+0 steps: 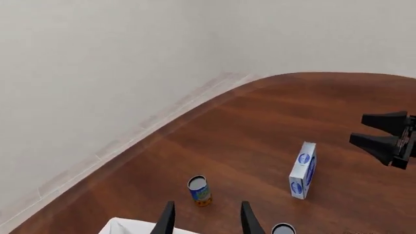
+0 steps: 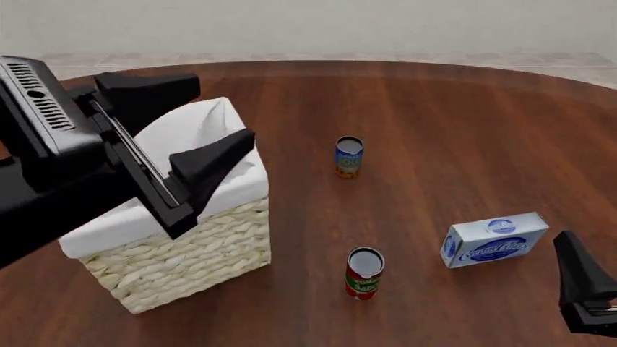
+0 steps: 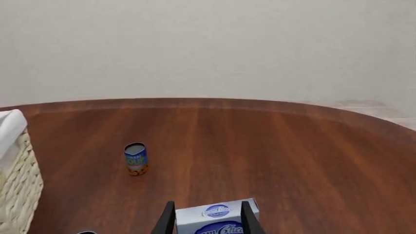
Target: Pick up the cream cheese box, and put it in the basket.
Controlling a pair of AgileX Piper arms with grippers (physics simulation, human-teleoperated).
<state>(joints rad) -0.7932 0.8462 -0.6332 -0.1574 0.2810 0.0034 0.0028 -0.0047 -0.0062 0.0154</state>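
Before the spread right claw (image 3: 206,217), the cream cheese box (image 2: 495,240) lies flat, crosswise.

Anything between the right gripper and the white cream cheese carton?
Nothing: in the front view only bare wood separates the right gripper from the white-and-blue cream cheese carton.

A bare simulated test room rather than a lived-in home: a round dark wood worktop (image 2: 453,108) stands before plain off-white walls (image 3: 208,44) over a pale floor (image 1: 123,141). The flat, textureless surfaces and a few grocery props, two cans (image 2: 349,156) (image 2: 365,272) and a wicker basket (image 2: 193,253), suggest a rendered lab setup.
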